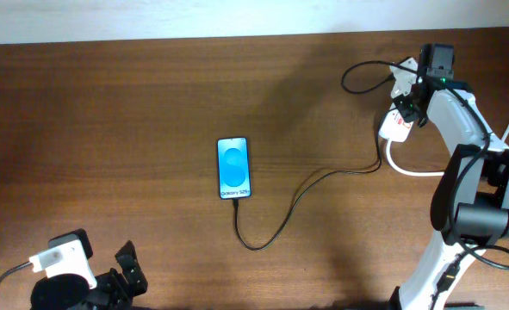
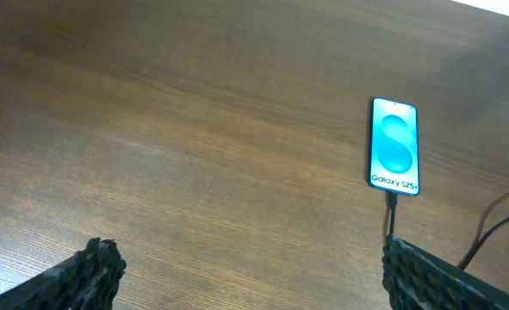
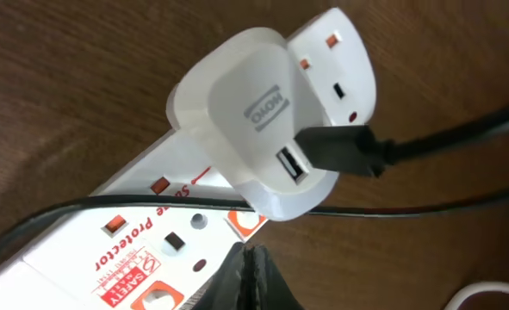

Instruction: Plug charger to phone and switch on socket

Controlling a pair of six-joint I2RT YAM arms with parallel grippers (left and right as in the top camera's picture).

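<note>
While the right claw (image 3: 247,274) hovers closed over the light socket (image 3: 65,250), its stiff switch (image 3: 159,185) likely needs a firm downward press; left claw (image 2: 254,271) open.

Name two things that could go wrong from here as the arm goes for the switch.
1. The shut right gripper hangs over the socket right by the black cable; a press might snag the cable rather than a red switch.
2. A shove on the socket could drag it and tug the cable out of the phone.
</note>
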